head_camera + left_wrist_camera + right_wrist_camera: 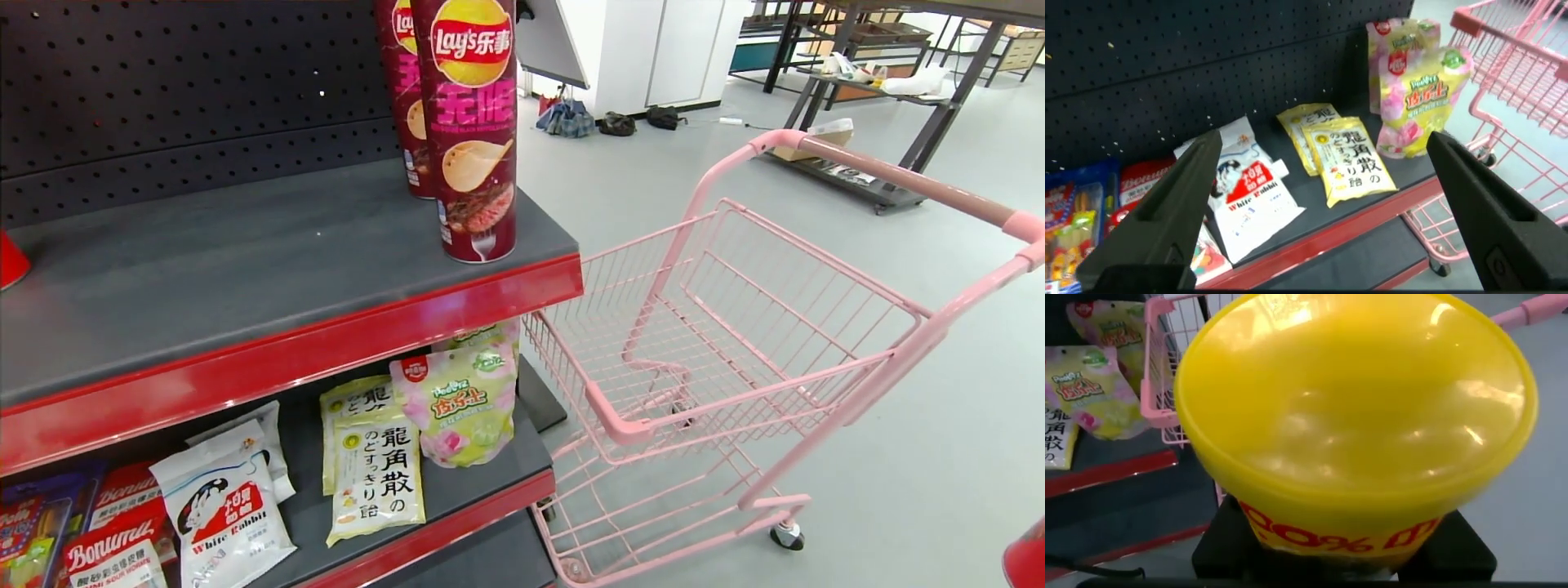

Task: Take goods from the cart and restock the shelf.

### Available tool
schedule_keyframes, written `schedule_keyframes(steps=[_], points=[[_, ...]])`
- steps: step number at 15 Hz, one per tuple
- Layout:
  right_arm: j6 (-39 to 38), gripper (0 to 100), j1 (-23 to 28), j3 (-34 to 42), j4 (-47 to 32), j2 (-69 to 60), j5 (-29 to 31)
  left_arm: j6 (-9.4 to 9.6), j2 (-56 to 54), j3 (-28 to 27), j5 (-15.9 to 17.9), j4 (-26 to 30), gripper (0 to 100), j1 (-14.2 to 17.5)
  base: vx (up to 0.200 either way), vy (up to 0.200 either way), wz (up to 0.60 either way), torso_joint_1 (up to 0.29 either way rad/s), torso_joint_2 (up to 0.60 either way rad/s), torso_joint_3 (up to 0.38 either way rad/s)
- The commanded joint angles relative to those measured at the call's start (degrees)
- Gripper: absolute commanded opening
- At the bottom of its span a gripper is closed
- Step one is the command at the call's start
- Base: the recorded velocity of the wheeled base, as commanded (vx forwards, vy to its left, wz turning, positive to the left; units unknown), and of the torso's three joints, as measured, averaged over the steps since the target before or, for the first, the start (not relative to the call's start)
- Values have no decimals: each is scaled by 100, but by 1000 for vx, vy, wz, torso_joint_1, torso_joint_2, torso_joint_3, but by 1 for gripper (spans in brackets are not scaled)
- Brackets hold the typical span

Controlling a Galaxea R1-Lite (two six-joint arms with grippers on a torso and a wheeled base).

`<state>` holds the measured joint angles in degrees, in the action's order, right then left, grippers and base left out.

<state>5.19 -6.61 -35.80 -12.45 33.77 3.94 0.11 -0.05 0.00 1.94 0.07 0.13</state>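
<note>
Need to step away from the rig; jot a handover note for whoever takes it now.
Left hand: open, holding nothing, facing plastic candy bags on the red-edged lower shelf.
Right hand: shut on a yellow-lidded snack can, near the pink wire cart.
Done: two tall maroon chip cans stand on the grey upper shelf.
Left: set the held can there too.

We see two long, matte dark-grey, tapered fingers (1167,216) on our left gripper (1323,143); our right gripper (1343,567) is black, blocky.

Print on chip cans (476,131), snack bags (461,404)
</note>
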Motion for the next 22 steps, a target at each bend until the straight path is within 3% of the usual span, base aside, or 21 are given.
schedule_keyframes(steps=[1,14,20,22], points=[[-1,0,2,56,-3,-98,-7,-2,5,0,0,1,100,4,0,0,0,110,-456,-349],[17,0,-16,-32,76,227,-174,-2,5,0,0,1,100,4,0,0,0,182,-548,-362],[87,0,28,-120,76,394,-148,-2,5,0,0,10,100,-5,0,0,0,135,-336,-203],[140,0,19,-111,76,394,-156,-2,5,0,0,10,100,-5,0,0,600,19,-22,-19]])
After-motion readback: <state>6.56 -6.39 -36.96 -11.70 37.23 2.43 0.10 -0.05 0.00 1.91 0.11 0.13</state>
